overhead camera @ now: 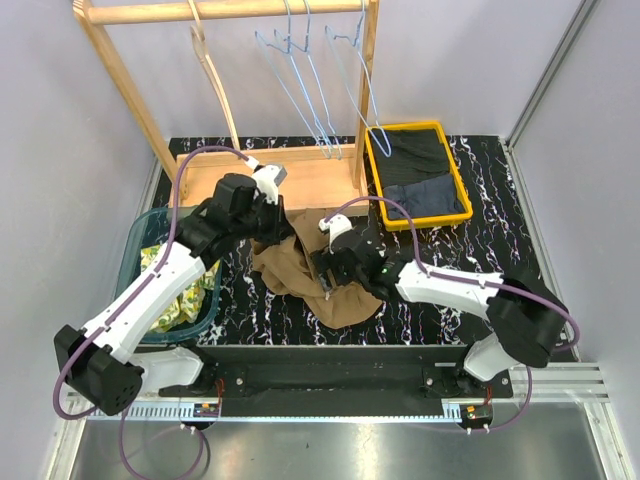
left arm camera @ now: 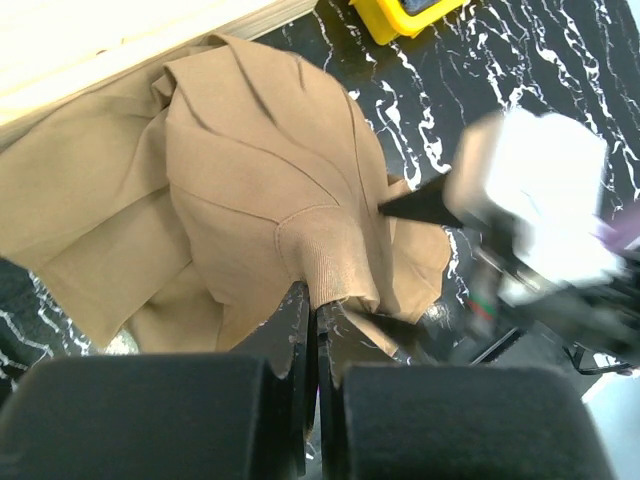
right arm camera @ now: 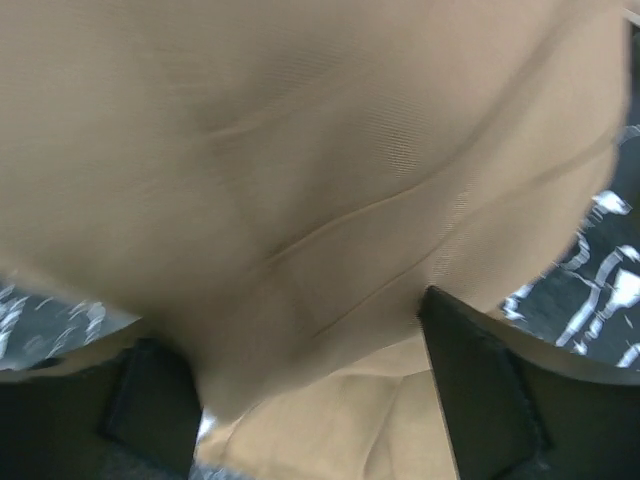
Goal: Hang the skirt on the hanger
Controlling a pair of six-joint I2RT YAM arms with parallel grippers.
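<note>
The tan skirt (overhead camera: 300, 268) lies bunched on the black marbled table between my two grippers. My left gripper (overhead camera: 278, 224) is shut on the skirt's ribbed waistband (left arm camera: 330, 258), its fingertips (left arm camera: 300, 310) pressed together at the edge of the band. My right gripper (overhead camera: 330, 278) is open over the skirt's right part. In the right wrist view the cloth (right arm camera: 300, 150) fills the frame and sags between the wide-apart fingers (right arm camera: 480, 390). A wooden hanger (overhead camera: 213, 75) and blue wire hangers (overhead camera: 300, 85) hang on the wooden rack at the back.
The rack's base board (overhead camera: 310, 180) lies just behind the skirt. A yellow bin (overhead camera: 372, 170) with dark clothes stands at the back right. A teal bin (overhead camera: 135, 250) with a patterned garment is under the left arm. The right wrist's white camera (left arm camera: 530, 195) is near the left gripper.
</note>
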